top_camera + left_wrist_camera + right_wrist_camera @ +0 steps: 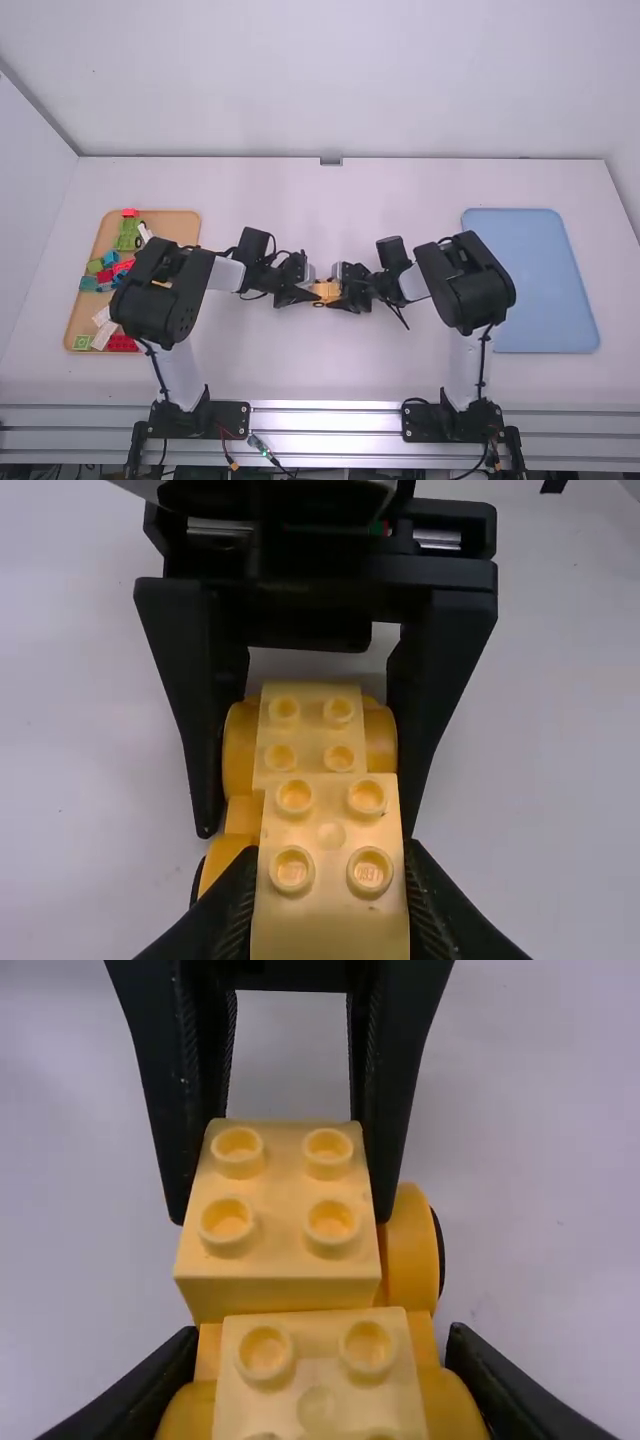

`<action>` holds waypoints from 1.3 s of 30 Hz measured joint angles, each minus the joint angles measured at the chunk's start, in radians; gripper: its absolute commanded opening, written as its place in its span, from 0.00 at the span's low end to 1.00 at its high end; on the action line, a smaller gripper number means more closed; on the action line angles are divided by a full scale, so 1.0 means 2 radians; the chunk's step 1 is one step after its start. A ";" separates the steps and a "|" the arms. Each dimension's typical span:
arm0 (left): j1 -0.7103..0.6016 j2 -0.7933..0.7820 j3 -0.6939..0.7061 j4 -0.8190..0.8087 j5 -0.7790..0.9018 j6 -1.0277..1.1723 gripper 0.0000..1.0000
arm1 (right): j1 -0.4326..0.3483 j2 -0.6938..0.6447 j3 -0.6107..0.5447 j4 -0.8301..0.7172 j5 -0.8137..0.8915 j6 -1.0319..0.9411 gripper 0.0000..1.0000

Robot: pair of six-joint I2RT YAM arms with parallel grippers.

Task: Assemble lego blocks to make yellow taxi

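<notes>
Near the table's middle, in the high view, my left gripper (pixel 309 293) and right gripper (pixel 344 292) face each other across the small yellow assembly (pixel 326 290). Its darker yellow wheeled base (pixel 240 814) carries two pale yellow blocks. The left wrist view has my left gripper (pixel 328 865) closed around the sides of one pale block (pixel 330 925), which sits higher than the other pale block (pixel 310 742). In the right wrist view, my right gripper (pixel 322 1355) grips the base's wide rounded end, beside the lower block (pixel 318 1385). The blocks partly hide the base.
On the left, an orange tray (pixel 184 226) holds loose red, green, blue and white blocks, with the left arm reaching over its edge. A blue tray (pixel 540 280) lies at the right, beside the right arm. A wall stands behind the white table (pixel 330 370).
</notes>
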 measured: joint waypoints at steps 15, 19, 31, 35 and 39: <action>-0.003 0.000 0.000 0.008 -0.006 0.000 0.15 | -0.002 0.000 0.001 -0.002 0.000 -0.001 0.47; -0.003 0.000 0.000 0.017 -0.008 0.000 0.15 | -0.003 0.000 0.001 -0.002 0.002 0.001 0.47; -0.004 0.000 0.005 0.038 -0.035 0.008 0.15 | -0.004 0.000 0.003 -0.004 0.001 -0.001 0.47; -0.005 -0.002 0.007 0.027 -0.045 0.010 0.14 | -0.002 0.000 0.003 -0.005 0.000 -0.003 0.47; -0.006 -0.006 0.010 0.009 -0.048 0.010 0.11 | -0.001 0.000 0.003 -0.006 -0.001 -0.005 0.47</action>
